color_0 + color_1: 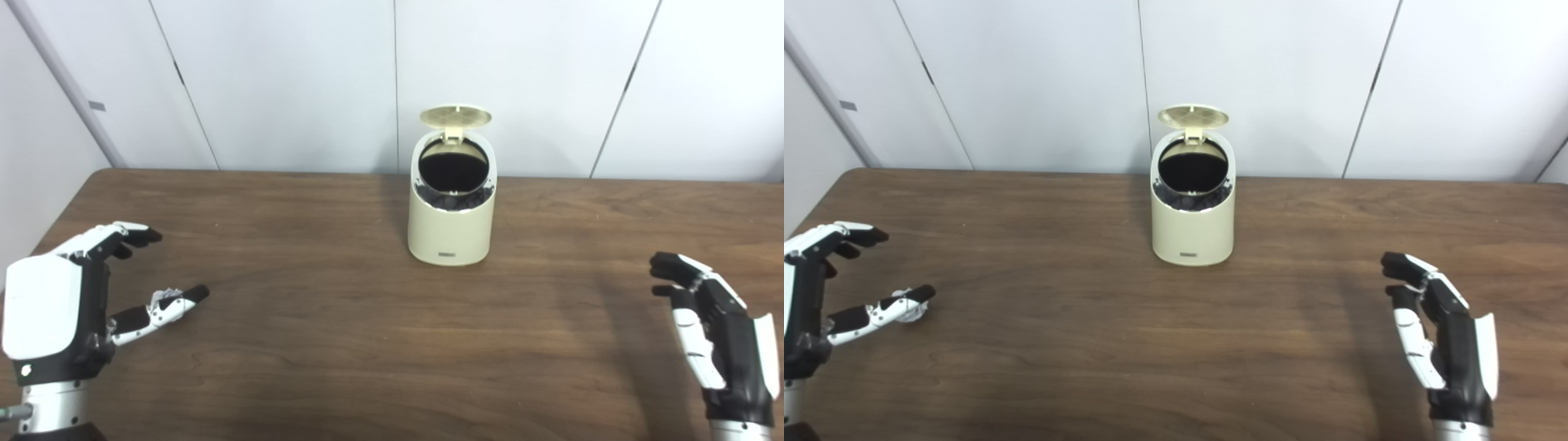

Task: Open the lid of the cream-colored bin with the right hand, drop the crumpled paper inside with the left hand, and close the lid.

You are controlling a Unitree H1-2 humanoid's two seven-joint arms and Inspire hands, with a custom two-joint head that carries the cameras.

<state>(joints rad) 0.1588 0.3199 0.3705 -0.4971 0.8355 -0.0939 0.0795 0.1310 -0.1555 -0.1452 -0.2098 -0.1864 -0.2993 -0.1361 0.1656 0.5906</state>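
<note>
Nearest the cameras, the left hand [55, 312] hangs over the near left part of the wooden table [343, 343], palm turned inward, fingers [119, 236] and thumb spread apart and holding nothing. The crumpled paper [909, 313] lies on the table right at the thumb; only a small white crinkled edge of it shows behind the thumb, and whether thumb and paper touch cannot be told. At the near right, the right hand [1442, 331] is held edge-on above the table, fingers extended and slightly parted, nothing in its grasp. Both hands are well apart from the bin. Further back, close to the table's far edge and roughly centred between the hands, the cream-colored bin [452, 229] stands upright on the tabletop. Its lid [456, 116] is swung up on the rear hinge and stands open above the opening, with the ribbed underside facing forward. The round mouth of the bin shows a dark interior; contents cannot be made out. Behind the table runs a wall of pale panels [294, 79].
</note>
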